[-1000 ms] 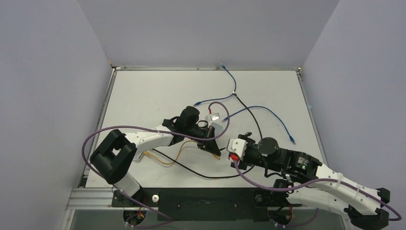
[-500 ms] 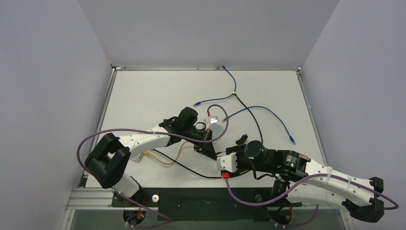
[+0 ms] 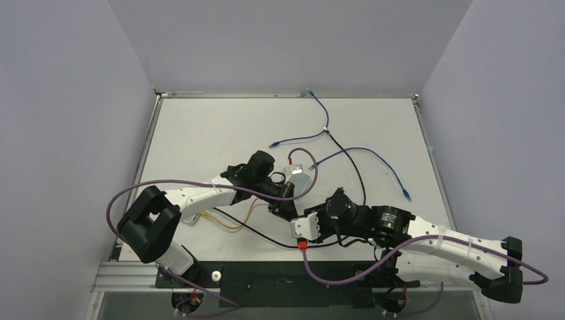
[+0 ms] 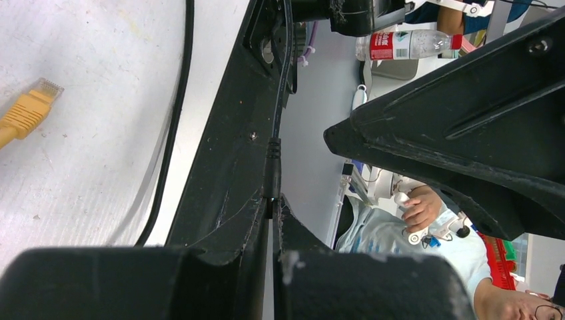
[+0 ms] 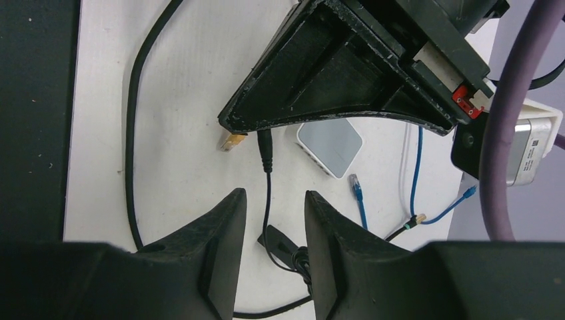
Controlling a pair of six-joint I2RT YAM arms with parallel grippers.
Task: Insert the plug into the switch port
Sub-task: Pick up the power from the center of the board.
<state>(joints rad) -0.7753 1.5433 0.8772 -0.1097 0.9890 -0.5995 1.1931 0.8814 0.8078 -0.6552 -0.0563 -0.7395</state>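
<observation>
The black barrel plug point(image 5: 264, 143) sticks out from the tips of my left gripper point(image 4: 274, 200), which is shut on it. Its thin black cable point(image 5: 268, 200) runs down between the fingers of my right gripper point(image 5: 274, 195). That gripper is open, and neither finger touches the cable. The small white box point(image 5: 330, 147) with the switch port lies flat just right of the plug, a short gap away; I cannot make out the socket itself. From above, the box point(image 3: 300, 176) sits beside the left gripper point(image 3: 288, 207), with the right gripper point(image 3: 331, 200) close by on its right.
A yellow network plug point(image 5: 233, 141) lies just left of the barrel plug. Blue network cables point(image 3: 373, 157) and a thicker black cable point(image 3: 266, 237) loop over the table. A black cable tie and bundle point(image 5: 286, 247) lie under the right gripper.
My right arm has turned and lowered its gripper a little, and its jaws have narrowed around the cable. The left gripper shifted slightly left, still shut.
</observation>
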